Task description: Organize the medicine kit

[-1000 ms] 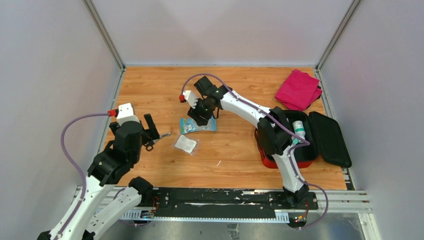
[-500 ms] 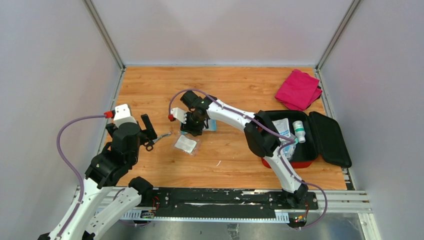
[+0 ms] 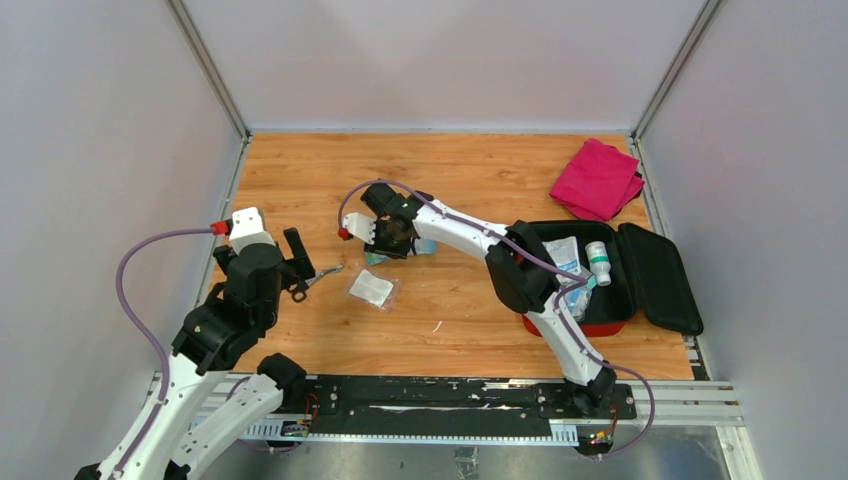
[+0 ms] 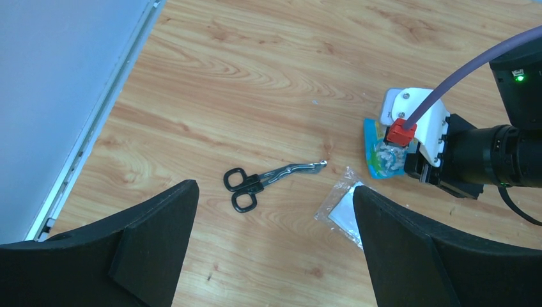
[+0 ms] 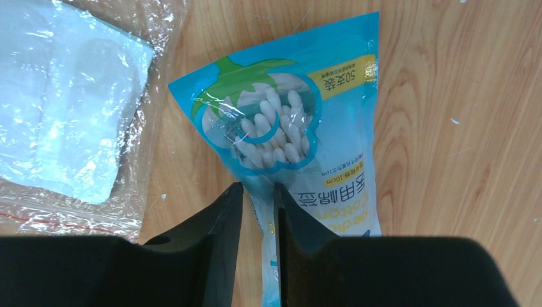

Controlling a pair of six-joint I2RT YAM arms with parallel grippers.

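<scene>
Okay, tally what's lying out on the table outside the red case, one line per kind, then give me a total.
scissors: 1
cotton swab packet: 1
clear bag with a white pad: 1
magenta cloth: 1
Total: 4

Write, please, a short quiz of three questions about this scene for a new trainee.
1. True or false: the medicine kit lies open.
2. What is the right gripper pinching? A) a thermometer; B) the cotton swab packet; C) a bandage roll.
3. Which tool lies just ahead of the open left gripper?
Key: 1 true; 2 B; 3 scissors.
</scene>
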